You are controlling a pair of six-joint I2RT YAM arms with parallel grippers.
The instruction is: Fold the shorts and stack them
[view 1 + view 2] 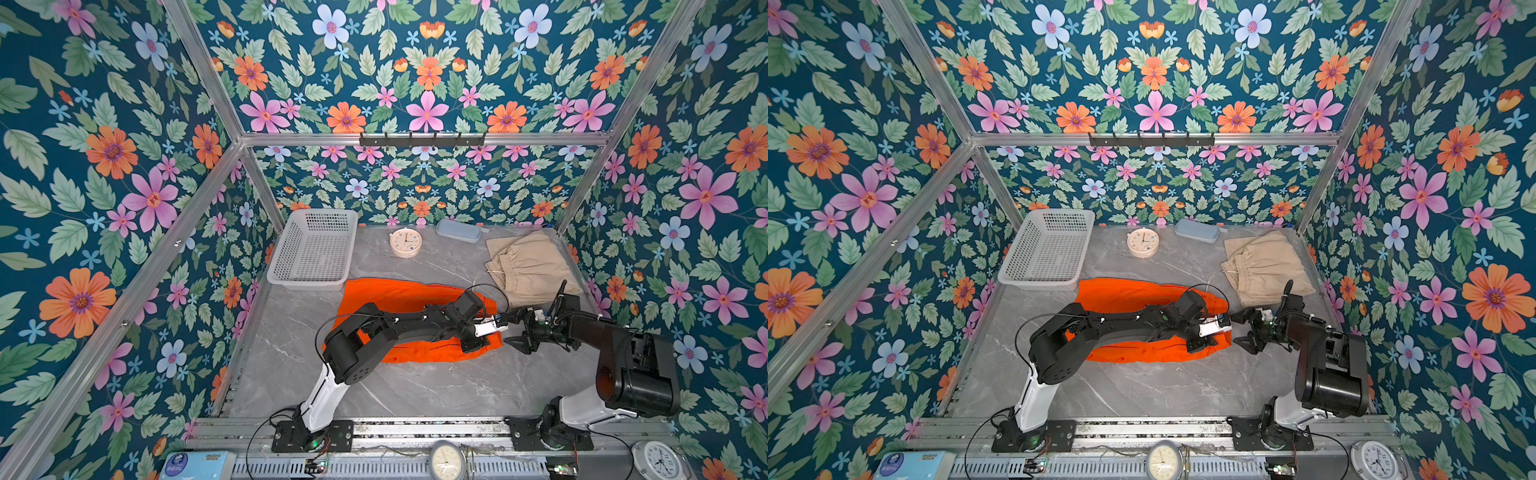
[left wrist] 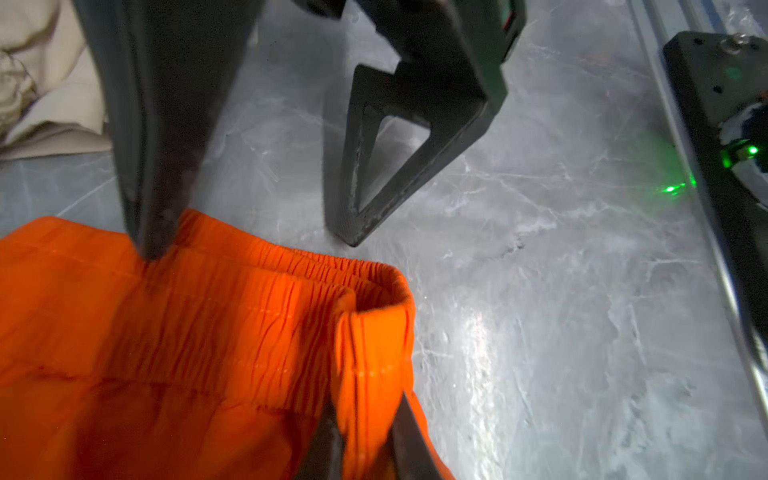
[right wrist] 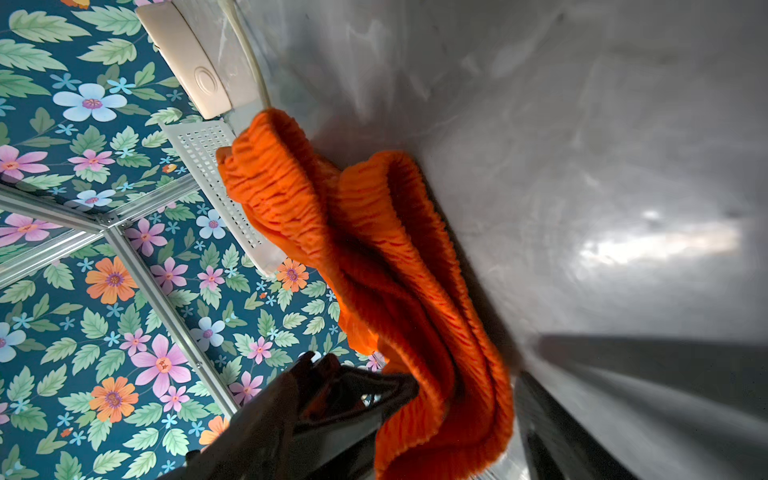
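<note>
Grey marble tabletop (image 1: 415, 386) runs from the front rail to floral-papered walls, and its near strip is bare. Just beyond that, the orange shorts (image 1: 399, 299) lie spread across the middle, with the gathered waistband (image 2: 291, 299) at the end where both arms meet. The left gripper (image 2: 365, 449) reaches across them; in its wrist view the fingers are pressed together on an upright fold of the waistband's corner, pinching it. The right gripper (image 1: 509, 330) stands beside that end with its jaws spread. One fingertip touches the waistband's far part and the other hangs over bare marble, so it grips nothing yet. This cloth looks light, thin and limp. It should sag and bunch wherever it is unsupported, and a single layer could slide free of a shallow pinch. The elastic band is the thickest, firmest part, so its two corners seem the best holds, taking both layers together so the legs hang evenly for a fold. Farther back a white basket (image 1: 291, 278) touches the orange hem, with a round clock (image 1: 405, 242) and a pale blue case (image 1: 457, 230) near the back wall. The beige shorts (image 1: 532, 266) sit rumpled in the far right corner, apart from the orange pair and equally soft.
</note>
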